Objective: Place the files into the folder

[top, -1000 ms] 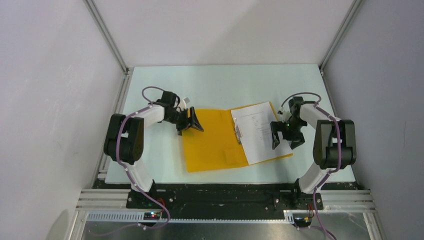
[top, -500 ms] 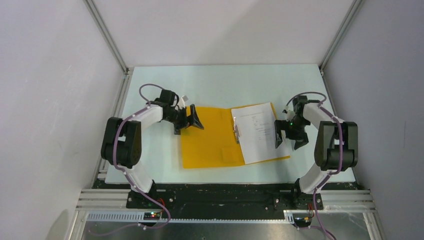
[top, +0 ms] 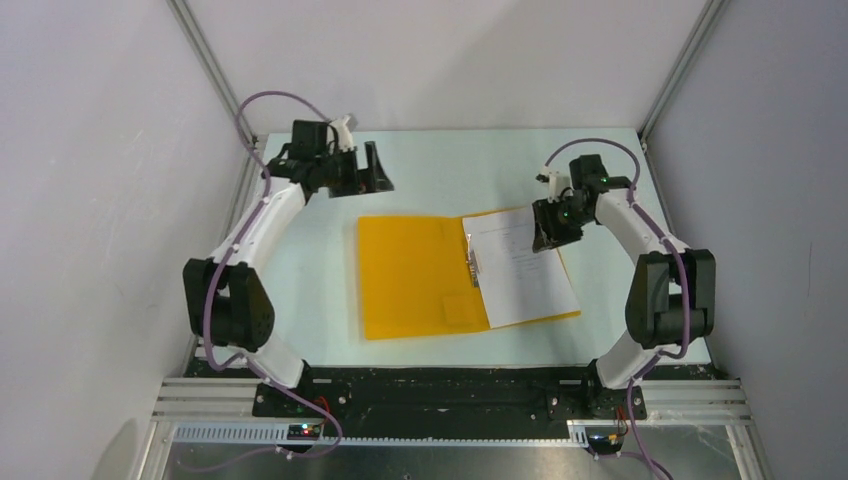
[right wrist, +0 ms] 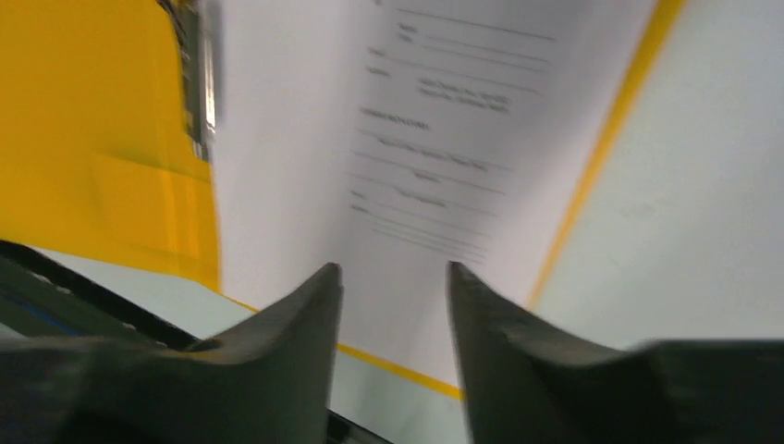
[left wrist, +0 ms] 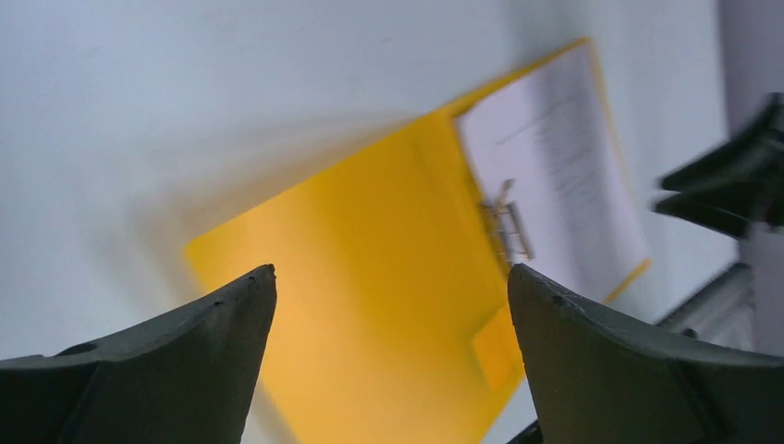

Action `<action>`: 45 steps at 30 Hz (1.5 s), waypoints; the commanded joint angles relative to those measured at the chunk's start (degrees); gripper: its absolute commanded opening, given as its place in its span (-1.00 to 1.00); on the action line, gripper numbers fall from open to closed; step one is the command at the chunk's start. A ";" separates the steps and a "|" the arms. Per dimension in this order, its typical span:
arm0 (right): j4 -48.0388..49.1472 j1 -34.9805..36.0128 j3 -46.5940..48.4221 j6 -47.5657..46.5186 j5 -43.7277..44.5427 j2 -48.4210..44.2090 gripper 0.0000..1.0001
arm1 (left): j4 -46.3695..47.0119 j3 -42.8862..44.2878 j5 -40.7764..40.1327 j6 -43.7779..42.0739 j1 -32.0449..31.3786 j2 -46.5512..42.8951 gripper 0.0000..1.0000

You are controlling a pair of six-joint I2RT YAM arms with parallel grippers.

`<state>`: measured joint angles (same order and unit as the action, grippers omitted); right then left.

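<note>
The files point(top: 525, 270) lie in the open folder's point(top: 410, 275) right half on your tabletop point(top: 450, 165), just under the right gripper's point(top: 546, 233) part-open, empty jaws; your left gripper point(top: 365, 170), jaws spread and empty, hangs beyond the folder's far-left corner.

orange-yellow folder point(top: 415, 275) lying open (flat), white printed files point(top: 522, 268) on its right half

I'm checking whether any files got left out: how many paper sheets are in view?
1. A printed sheet lies on the right half of the open folder, beside its metal clip. More sheets could be stacked beneath it, hidden.
</note>
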<state>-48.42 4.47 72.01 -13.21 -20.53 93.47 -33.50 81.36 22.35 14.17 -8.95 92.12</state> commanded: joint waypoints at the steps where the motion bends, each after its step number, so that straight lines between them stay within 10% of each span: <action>1: 6.28 1.17 1.94 6.01 -6.41 5.61 -0.60 | 2.44 4.91 11.65 7.05 -5.52 8.83 0.95; 4: 6.94 1.31 1.99 8.09 -7.40 9.72 -1.00 | 5.72 7.00 13.91 10.88 -9.57 13.70 0.87; 24: 5.25 -1.45 3.53 10.91 -6.96 20.76 -1.00 | 21.54 17.57 23.98 24.92 -20.92 37.73 0.67; 45: 5.22 -0.44 3.40 12.77 -4.09 20.65 -1.00 | 27.06 9.94 27.90 23.11 -23.73 29.29 0.56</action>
<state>-43.09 3.68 74.15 -0.60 -27.86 113.27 -9.65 92.03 47.53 38.81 -31.48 126.34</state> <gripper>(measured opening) 0.009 0.785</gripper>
